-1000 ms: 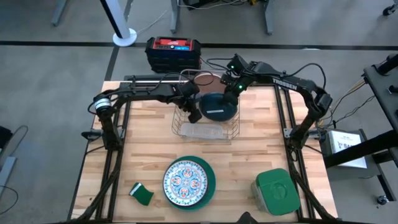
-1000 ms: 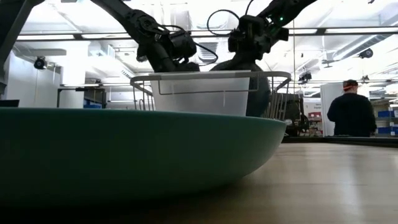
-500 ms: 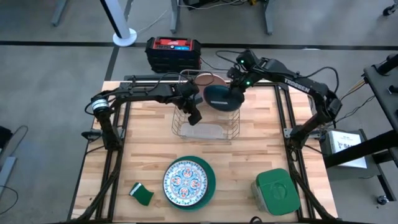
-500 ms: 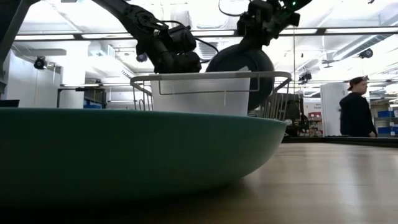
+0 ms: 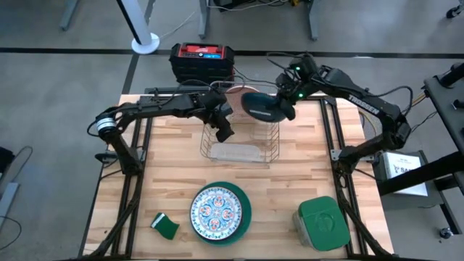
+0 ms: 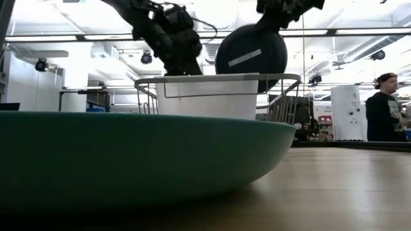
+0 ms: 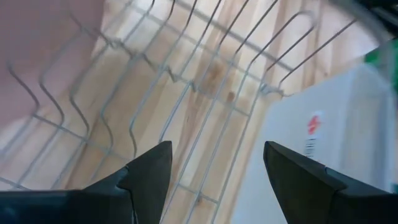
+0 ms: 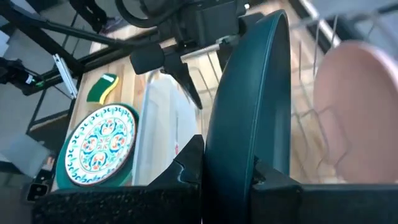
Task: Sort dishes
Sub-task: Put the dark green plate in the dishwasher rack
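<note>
My right gripper (image 5: pixel 284 96) is shut on the dark teal plate (image 5: pixel 264 107), which hangs over the far right part of the wire rack (image 5: pixel 240 154), above its rim in the low view (image 6: pixel 250 51). The salmon-pink plate (image 5: pixel 238 90) stands at the rack's far end. My left gripper (image 5: pixel 222 128) is open and empty over the rack's left part (image 7: pixel 214 168). The white ornamented plate (image 5: pixel 216 211) lies in the bright teal-green plate (image 5: pixel 245 210) near the front edge. My right gripper pinches the dark teal plate's rim (image 8: pixel 231 163) between its two fingers, one on each face. The fingers come from the table's far right side, slanting down. The plate hangs below them nearly on edge, lifted clear of the rack.
A square green-lidded container (image 5: pixel 323 223) stands at the front right and a small green sponge (image 5: pixel 165 225) at the front left. A white tray (image 5: pixel 234 153) lies in the rack's near part. A red-and-black box (image 5: pixel 203 61) sits beyond the far edge. A person (image 6: pixel 387 106) stands in the room.
My right gripper has gone up and toward the table's far right with the dark teal plate. The plate has risen from inside the rack to above its rim and tipped closer to on edge. My left gripper has risen a little over the rack.
</note>
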You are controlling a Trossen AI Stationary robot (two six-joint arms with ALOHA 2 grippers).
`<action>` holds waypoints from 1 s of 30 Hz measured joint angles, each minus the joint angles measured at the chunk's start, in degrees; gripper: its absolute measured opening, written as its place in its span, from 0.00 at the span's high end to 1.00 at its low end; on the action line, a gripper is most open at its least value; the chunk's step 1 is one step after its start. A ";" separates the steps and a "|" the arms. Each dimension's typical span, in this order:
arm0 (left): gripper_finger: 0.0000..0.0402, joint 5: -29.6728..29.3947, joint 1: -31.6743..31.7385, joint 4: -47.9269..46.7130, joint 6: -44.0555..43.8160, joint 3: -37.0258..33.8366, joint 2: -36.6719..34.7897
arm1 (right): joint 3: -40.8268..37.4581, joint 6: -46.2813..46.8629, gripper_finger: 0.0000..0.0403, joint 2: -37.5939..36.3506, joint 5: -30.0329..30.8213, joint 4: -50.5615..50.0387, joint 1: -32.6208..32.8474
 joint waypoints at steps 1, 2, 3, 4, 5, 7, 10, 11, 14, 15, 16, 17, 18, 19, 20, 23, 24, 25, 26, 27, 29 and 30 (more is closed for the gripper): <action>0.39 -0.15 0.00 0.06 0.41 0.00 -0.77 | 0.00 -0.08 0.95 -0.76 0.08 0.61 0.00; 0.39 -0.17 0.00 0.12 1.00 0.00 -1.47 | 0.00 -0.09 0.95 -1.37 0.15 1.19 0.00; 0.39 -0.19 0.00 0.11 1.97 0.00 -2.18 | 0.00 -0.44 0.95 -2.02 0.18 1.96 0.00; 0.39 -0.23 0.00 0.11 3.23 0.00 -2.84 | 0.00 -1.58 0.95 -2.70 0.25 2.49 0.00; 0.39 -0.24 -0.01 0.14 4.68 0.00 -3.46 | 0.00 -3.13 0.95 -3.37 0.75 2.57 0.02; 0.39 -0.28 -0.02 0.70 6.89 0.00 -4.69 | 0.00 -6.26 0.95 -4.65 3.58 2.53 0.45; 0.39 -0.24 0.03 2.54 8.15 0.00 -6.11 | -0.58 -10.11 0.95 -6.29 9.82 2.58 1.95; 0.39 -0.22 0.06 2.98 8.51 0.00 -6.56 | -0.78 -10.73 0.95 -6.73 12.23 2.56 2.56; 0.39 -0.17 0.42 4.06 9.14 0.00 -8.40 | -2.02 -15.10 0.95 -8.25 19.83 2.92 5.43; 0.39 -0.17 0.58 4.55 9.17 0.00 -8.99 | -2.67 -16.65 0.95 -8.69 22.26 2.95 6.54; 0.39 -0.15 0.88 4.98 9.22 0.00 -9.59 | -3.37 -17.92 0.95 -9.05 24.64 3.28 7.80; 0.39 -0.15 1.23 5.31 9.24 0.00 -10.04 | -4.14 -19.64 0.95 -9.26 27.27 3.86 9.25; 0.39 -0.15 1.65 5.96 9.22 0.00 -10.42 | -4.94 -21.44 0.95 -9.51 30.37 4.46 10.93; 0.39 0.04 2.14 6.98 9.06 0.00 -10.74 | -5.82 -23.12 0.95 -9.76 33.59 5.11 12.71; 0.39 0.43 2.70 7.91 8.94 0.00 -11.11 | -6.62 -24.83 0.95 -10.00 36.93 5.62 14.57; 0.39 5.09 5.02 11.50 7.11 0.00 -11.78 | -8.44 -29.97 0.95 -10.33 47.97 6.42 20.51; 0.39 7.51 6.00 12.99 5.72 0.00 -11.82 | -8.92 -31.27 0.96 -10.29 51.90 6.60 22.56; 0.39 9.95 6.86 14.55 3.96 0.00 -11.77 | -9.66 -32.47 0.96 -10.20 56.10 7.26 24.68; 0.39 12.41 7.68 16.34 2.42 0.00 -11.62 | -10.52 -33.72 0.96 -10.16 59.86 8.31 26.56; 0.39 14.76 8.58 18.30 0.72 0.00 -11.50 | -11.35 -35.15 0.97 -10.16 63.61 9.28 28.48; 0.39 17.90 9.98 21.62 -2.31 0.00 -11.15 | -13.17 -38.34 0.97 -10.16 71.40 10.67 32.22; 0.39 18.27 10.51 23.50 -3.81 0.00 -10.93 | -14.17 -39.97 0.97 -10.16 75.27 11.56 34.05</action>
